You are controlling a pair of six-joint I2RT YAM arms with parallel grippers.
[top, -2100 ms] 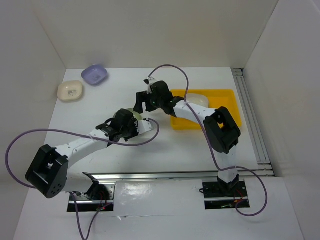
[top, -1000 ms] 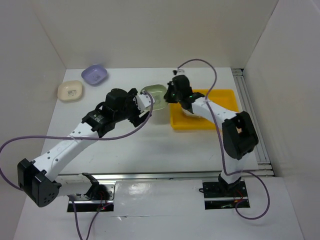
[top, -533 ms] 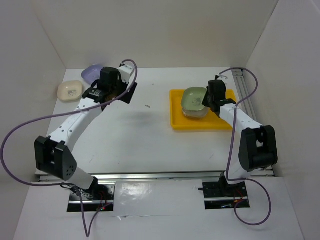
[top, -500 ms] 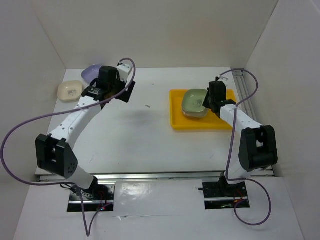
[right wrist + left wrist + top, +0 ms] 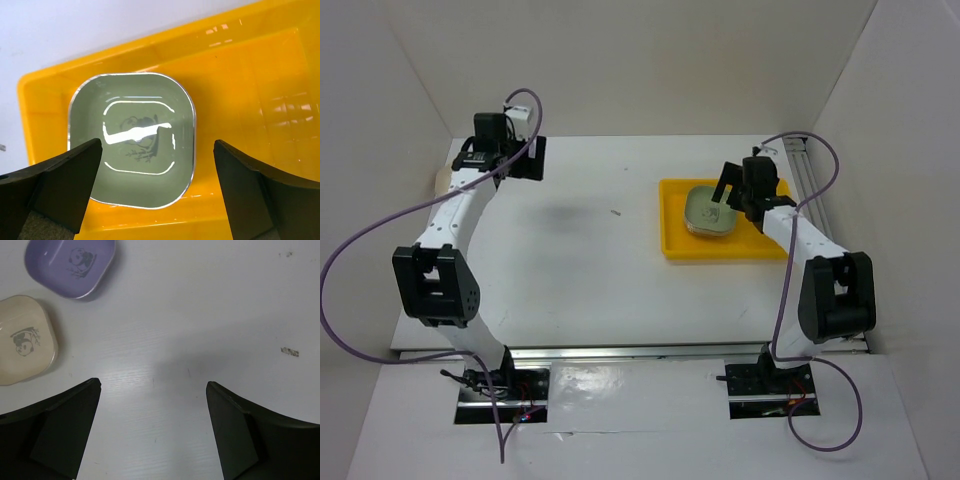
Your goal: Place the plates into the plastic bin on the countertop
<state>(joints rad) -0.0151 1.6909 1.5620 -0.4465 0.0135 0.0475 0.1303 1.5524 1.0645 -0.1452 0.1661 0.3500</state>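
At the bench's far-left corner, the left end effector, jaws apart and empty, hovers with a lavender rounded-square plate and a cream plate ahead-left; only its wrist view shows both. Likewise apart, the right end effector hangs over the pale green plate in the yellow plastic bin.

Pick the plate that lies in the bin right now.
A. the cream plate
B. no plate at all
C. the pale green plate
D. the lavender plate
C: the pale green plate sits inside the bin, while the lavender plate and the cream plate lie on the countertop.
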